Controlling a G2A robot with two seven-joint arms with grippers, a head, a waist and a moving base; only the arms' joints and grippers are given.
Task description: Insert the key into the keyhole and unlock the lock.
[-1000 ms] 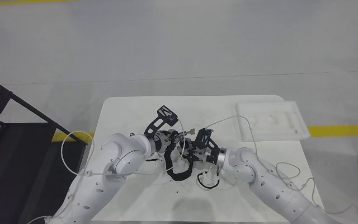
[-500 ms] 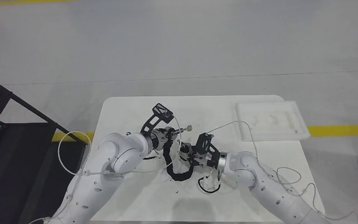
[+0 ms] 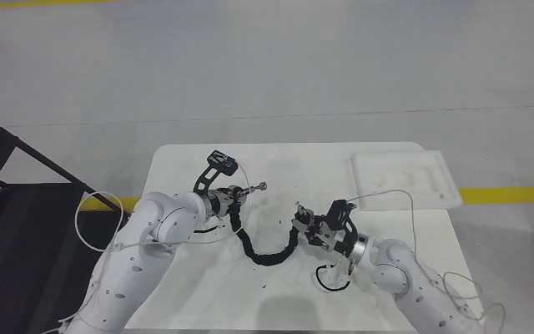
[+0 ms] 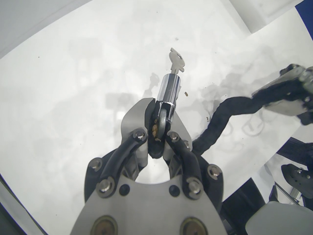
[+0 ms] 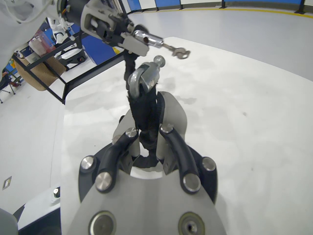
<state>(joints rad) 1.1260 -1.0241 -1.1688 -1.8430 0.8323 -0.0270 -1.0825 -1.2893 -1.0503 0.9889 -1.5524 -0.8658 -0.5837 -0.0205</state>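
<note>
Chrome caught my eye first. The lock cylinder [image 4: 168, 91] sat clamped in the left gripper [image 4: 160, 116], whose fingers were closed tight on its rear end, where the black cable [image 4: 234, 106] joins it. The barrel jutted out past the fingertips. The key [image 4: 176, 62] stood pushed into the keyhole at the barrel's far end. Its bow stuck out in line with the cylinder, beyond the gripper and above the white table [image 3: 334, 167].

The right gripper [image 5: 146, 103] was closed as well, pinching the cable just behind its metal end fitting [image 5: 144, 76]. The fitting's round-headed pin [image 5: 159, 60] pointed out past the fingertips. I saw that the pin was out of the cylinder. In the right wrist view the cylinder and key hung beyond and above it, near but not touching.

From the top view, the two grippers faced each other over the middle of the table, the left one further back. The cable sagged in a loose curve between them, and I could not tell whether its low part touched the tabletop. A white foam tray [image 3: 400, 200] lay at the table's far right corner, well apart from both grippers and from the lock.
</note>
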